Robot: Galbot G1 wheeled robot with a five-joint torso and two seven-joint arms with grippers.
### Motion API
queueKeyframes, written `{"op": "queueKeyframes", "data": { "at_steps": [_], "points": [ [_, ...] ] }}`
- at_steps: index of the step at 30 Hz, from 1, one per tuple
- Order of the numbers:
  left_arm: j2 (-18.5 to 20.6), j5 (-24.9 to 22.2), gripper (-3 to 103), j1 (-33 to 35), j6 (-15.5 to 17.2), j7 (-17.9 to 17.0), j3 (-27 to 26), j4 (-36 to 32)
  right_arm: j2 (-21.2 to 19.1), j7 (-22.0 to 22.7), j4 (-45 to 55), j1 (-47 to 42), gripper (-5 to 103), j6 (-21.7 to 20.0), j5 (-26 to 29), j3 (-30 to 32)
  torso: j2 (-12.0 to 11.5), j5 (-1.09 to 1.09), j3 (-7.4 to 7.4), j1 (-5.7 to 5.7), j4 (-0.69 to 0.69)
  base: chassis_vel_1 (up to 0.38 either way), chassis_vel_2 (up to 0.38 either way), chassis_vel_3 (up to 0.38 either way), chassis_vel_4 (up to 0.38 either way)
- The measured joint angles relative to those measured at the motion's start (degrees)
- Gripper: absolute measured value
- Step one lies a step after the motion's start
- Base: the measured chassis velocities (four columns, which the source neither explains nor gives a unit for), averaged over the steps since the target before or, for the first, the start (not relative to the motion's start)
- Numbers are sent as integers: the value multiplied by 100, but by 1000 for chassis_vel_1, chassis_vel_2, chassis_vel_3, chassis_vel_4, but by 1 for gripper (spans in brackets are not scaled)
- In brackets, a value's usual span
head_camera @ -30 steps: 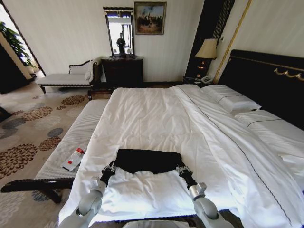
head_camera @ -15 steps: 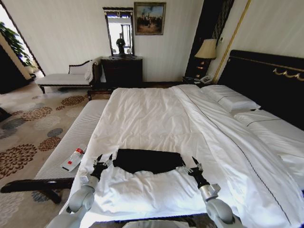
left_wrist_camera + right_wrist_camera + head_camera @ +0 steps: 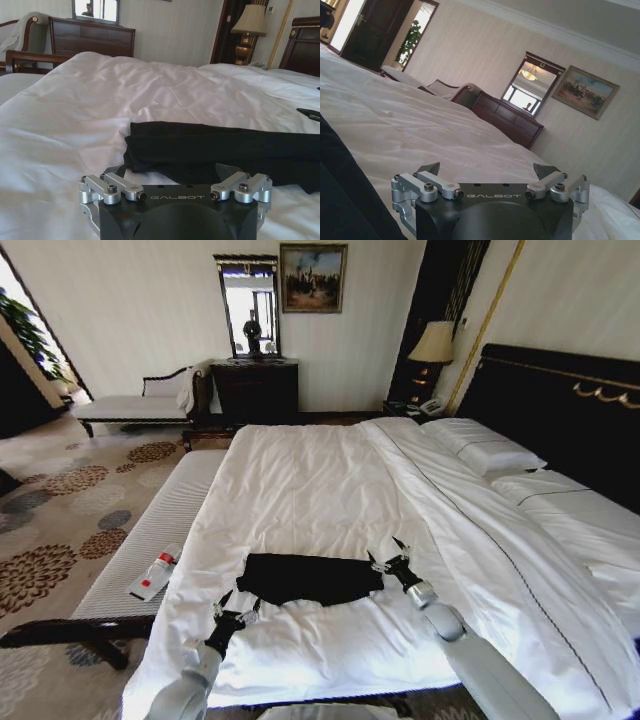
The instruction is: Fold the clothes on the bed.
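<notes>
The clothes (image 3: 310, 578) are one black garment folded into a flat band on the white bed (image 3: 320, 490), near its foot. Short of the band's left end, my left gripper (image 3: 238, 606) hovers open over the duvet. In the left wrist view the black fabric (image 3: 220, 147) lies just beyond the open left gripper (image 3: 172, 171). My right gripper (image 3: 386, 551) stands open at the band's right end, slightly above the duvet. The right wrist view has the black fabric (image 3: 340, 200) beside the open right gripper (image 3: 487, 169), with nothing between its fingers.
A long pale bench (image 3: 150, 540) runs along the bed's left side with a small red-capped bottle (image 3: 155, 575) on it. Pillows (image 3: 485, 452) and the dark headboard (image 3: 560, 410) are at the right. A dresser (image 3: 257, 390) and chaise (image 3: 135, 405) stand by the far wall.
Both grippers let go of the garment's near corners. The left one drew back toward the bed's near side; the right one moved forward to the band's right end. The garment lies flatter.
</notes>
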Motion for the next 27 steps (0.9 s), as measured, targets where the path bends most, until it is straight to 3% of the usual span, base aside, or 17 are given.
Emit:
{"op": "queueKeyframes", "data": {
  "at_steps": [5,9,12,19,27],
  "points": [
    [-5,-4,100,178,-23,0,-49,-126,66,-29,-415,429,100,108,-151,-318,0,-2,0,0,-5,0,0,0,0],
    [-46,-12,100,311,-24,-3,-51,-338,210,-119,-1021,827,100,463,-716,-524,0,-2,0,0,-4,0,0,0,0],
    [-44,-33,100,357,-24,-5,-64,-444,229,-145,-1033,814,100,500,-816,-591,0,-2,0,0,-4,0,0,0,0],
    [-44,-145,100,365,-13,-18,-128,-594,248,-155,-696,412,100,698,-1290,-687,0,-1,-1,-1,-4,0,0,0,0],
    [-49,-430,100,294,9,-36,-311,-602,-29,-180,280,-578,100,783,-1667,-529,1,-3,-1,-1,-6,0,0,0,0]
  ]
}}
